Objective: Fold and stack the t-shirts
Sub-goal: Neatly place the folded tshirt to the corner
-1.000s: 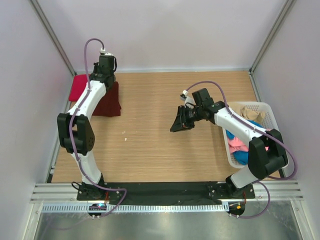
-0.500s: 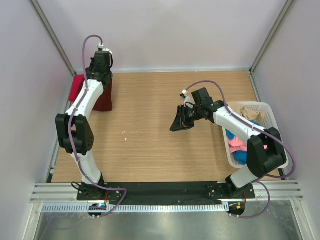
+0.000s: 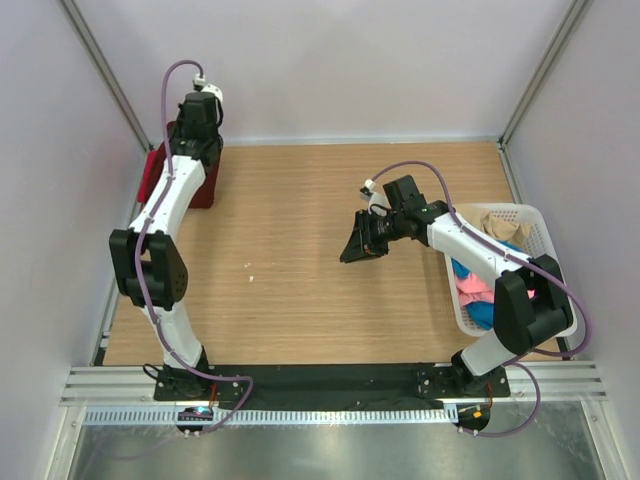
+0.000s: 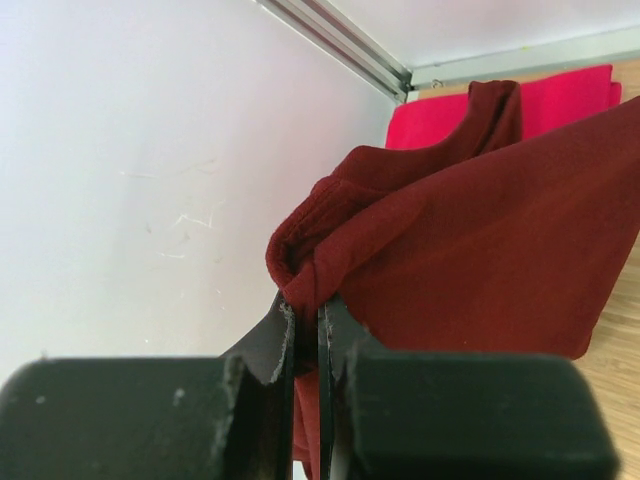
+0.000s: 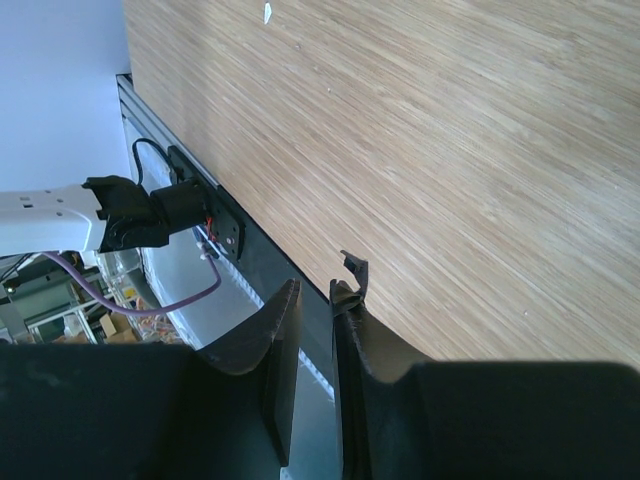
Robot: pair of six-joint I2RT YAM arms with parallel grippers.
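We record the maroon t-shirt (image 4: 470, 230) as plain dark maroon and the crimson t-shirt (image 4: 560, 95) as plain bright crimson-red. We note a white slatted basket (image 3: 542, 225) holding a pink t-shirt (image 3: 478, 290), a blue t-shirt (image 3: 482, 315) and a beige t-shirt (image 3: 500, 228). The table (image 3: 300, 260) shows light brown wood grain. The left arm (image 3: 170, 200) and right arm (image 3: 470, 245) are white with black joints and purple cables (image 3: 168, 100). The left gripper (image 4: 305, 310) and right gripper (image 5: 320, 285) are black.

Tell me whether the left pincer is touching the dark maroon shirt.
Touching. The left wrist view shows the left pincer shut on a bunched fold of the dark maroon shirt, the cloth pinched between its jaws with no gap.
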